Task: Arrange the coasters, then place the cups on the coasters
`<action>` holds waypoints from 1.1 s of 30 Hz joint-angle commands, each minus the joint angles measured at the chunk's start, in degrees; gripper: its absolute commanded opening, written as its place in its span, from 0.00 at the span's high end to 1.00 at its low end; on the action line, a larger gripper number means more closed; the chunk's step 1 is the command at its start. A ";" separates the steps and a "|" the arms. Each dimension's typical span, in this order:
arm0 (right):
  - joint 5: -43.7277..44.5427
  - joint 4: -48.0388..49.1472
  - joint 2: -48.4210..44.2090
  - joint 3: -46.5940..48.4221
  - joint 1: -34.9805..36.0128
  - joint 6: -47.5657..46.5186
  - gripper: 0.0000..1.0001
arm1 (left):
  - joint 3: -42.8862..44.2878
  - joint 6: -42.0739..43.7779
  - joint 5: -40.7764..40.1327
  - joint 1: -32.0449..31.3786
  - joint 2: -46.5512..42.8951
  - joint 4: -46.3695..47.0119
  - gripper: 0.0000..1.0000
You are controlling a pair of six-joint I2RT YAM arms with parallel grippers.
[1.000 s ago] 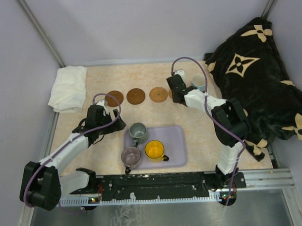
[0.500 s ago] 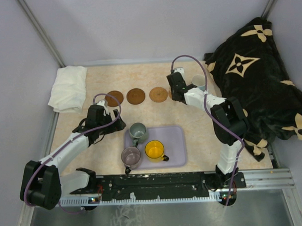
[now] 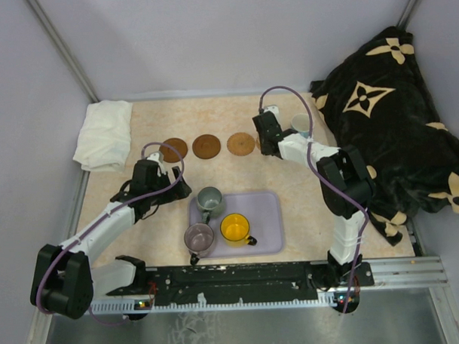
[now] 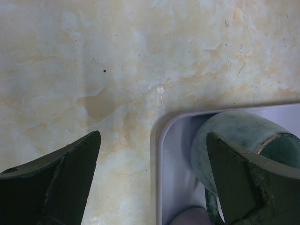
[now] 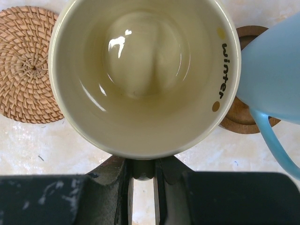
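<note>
Three brown coasters (image 3: 207,145) lie in a row at the back of the table. Over a further one, just right of that row, hangs my right gripper (image 3: 268,143). It is shut on the handle of the cream cup (image 5: 145,75), which is upright. A woven coaster (image 5: 28,65) shows to the cup's left. A light blue cup (image 5: 276,70) stands on a brown coaster (image 5: 243,117) to its right. My left gripper (image 4: 153,136) is open at the lavender tray's (image 4: 161,164) left rim, beside the grey-green cup (image 4: 239,140). The mauve cup (image 3: 199,237) and orange-yellow cup (image 3: 234,228) also stand in the tray.
A folded white cloth (image 3: 104,135) lies at the back left corner. A dark blanket with pale flower shapes (image 3: 393,113) is heaped along the right side. Grey walls close in the table on the left, back and right.
My right gripper with the cream cup has shifted very slightly near the right end of the coaster row. The left arm has not moved.
</note>
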 commanded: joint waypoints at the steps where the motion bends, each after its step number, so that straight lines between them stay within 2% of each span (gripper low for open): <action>1: 1.32 4.89 -1.32 3.43 -0.93 -0.26 1.00 | 1.02 0.60 0.06 -0.24 0.45 1.03 0.00; 33: 0.88 4.34 -4.08 0.89 -1.20 0.79 1.00 | 0.72 0.51 -0.04 -0.24 0.89 1.31 0.00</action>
